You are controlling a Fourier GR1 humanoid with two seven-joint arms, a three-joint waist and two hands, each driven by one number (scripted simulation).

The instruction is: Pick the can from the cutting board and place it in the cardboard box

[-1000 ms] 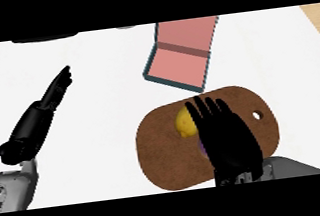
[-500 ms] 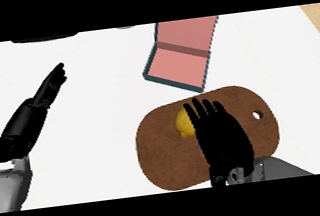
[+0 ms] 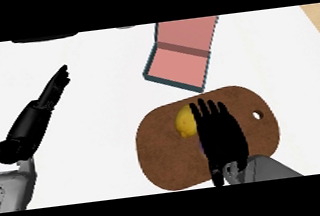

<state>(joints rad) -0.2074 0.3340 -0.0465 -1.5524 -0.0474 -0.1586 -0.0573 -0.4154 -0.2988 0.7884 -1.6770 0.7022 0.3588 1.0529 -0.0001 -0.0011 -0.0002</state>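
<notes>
On the brown cutting board (image 3: pixel 259 133) at the lower right, a yellow can (image 3: pixel 185 121) shows only in part. My right hand (image 3: pixel 220 133) lies over the board with straight fingers pointing away from me, its left side covering the can's right side. Whether it touches the can I cannot tell. Just beyond the board, at the upper middle, the cardboard box (image 3: pixel 180 57) lies open, pink inside with dark edges. At the far left my left hand (image 3: pixel 41 109) rests open, fingers pointing up and to the right.
A dark round object (image 3: pixel 43 38) and a small grey one (image 3: pixel 126 27) sit at the counter's far edge. The counter top is white, with wood showing at both upper corners.
My right hand has drawn slightly back toward me over the board. The left arm has shifted slightly toward the left. The can has stayed in place.
</notes>
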